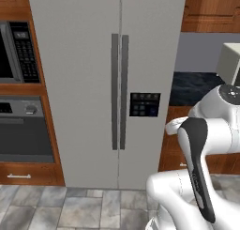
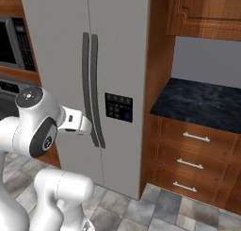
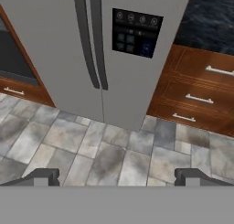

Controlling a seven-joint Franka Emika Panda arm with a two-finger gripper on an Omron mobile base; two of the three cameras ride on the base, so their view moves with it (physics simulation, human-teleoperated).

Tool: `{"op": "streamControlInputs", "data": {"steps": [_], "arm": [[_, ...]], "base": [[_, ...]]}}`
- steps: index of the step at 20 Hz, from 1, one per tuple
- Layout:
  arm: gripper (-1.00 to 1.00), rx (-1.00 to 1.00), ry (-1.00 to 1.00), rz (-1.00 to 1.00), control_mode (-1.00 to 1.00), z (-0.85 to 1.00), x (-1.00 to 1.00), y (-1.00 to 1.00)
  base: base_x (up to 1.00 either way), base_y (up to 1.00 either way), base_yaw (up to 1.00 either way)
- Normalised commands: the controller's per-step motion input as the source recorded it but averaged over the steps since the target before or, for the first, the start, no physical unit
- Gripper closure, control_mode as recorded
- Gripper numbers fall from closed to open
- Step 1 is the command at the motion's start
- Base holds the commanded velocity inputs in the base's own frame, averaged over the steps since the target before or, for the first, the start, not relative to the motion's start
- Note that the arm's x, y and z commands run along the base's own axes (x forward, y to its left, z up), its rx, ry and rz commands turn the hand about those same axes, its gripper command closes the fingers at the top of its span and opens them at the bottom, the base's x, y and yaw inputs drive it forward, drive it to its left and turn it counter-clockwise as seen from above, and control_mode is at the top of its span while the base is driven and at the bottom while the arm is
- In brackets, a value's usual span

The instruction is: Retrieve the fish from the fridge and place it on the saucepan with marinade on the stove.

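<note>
The fridge (image 1: 84, 83) (image 2: 117, 51) (image 3: 45, 35) stands straight ahead, both light-grey doors shut, its dark vertical handles (image 1: 119, 90) (image 2: 92, 84) (image 3: 91, 40) side by side at the middle. A dark dispenser panel (image 1: 144, 104) (image 2: 118, 107) (image 3: 136, 32) sits on the right door. My gripper (image 3: 118, 177) hangs open in front of the fridge, looking down at its lower half and the floor, its fingertips (image 3: 45, 176) wide apart with nothing between them. The fish, the saucepan with its marinade and the stove are out of view.
Left of the fridge are a built-in microwave (image 1: 16, 53) and oven (image 1: 23, 135). To its right, a dark stone counter (image 2: 202, 103) tops wooden drawers (image 2: 193, 164) (image 3: 201, 95). Grey floor tiles (image 3: 91, 145) lie in front.
</note>
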Motion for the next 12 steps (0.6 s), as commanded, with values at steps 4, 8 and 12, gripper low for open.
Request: {"op": "streamControlInputs", "data": {"steps": [4, 8, 12], "arm": [[-1.0, -0.02, -0.04, -0.05, -1.0, 0.0, 0.03, 0.54], [-1.0, 0.0, -0.05, -0.13, -1.0, 0.0, 0.11, 0.62], [-1.0, 0.01, -0.02, -0.19, -1.0, 0.0, 0.36, 0.55]], "base": [[0.0, 0.0, 0.0], [0.0, 0.0, 0.0], [0.0, 0.0, 0.0]]}}
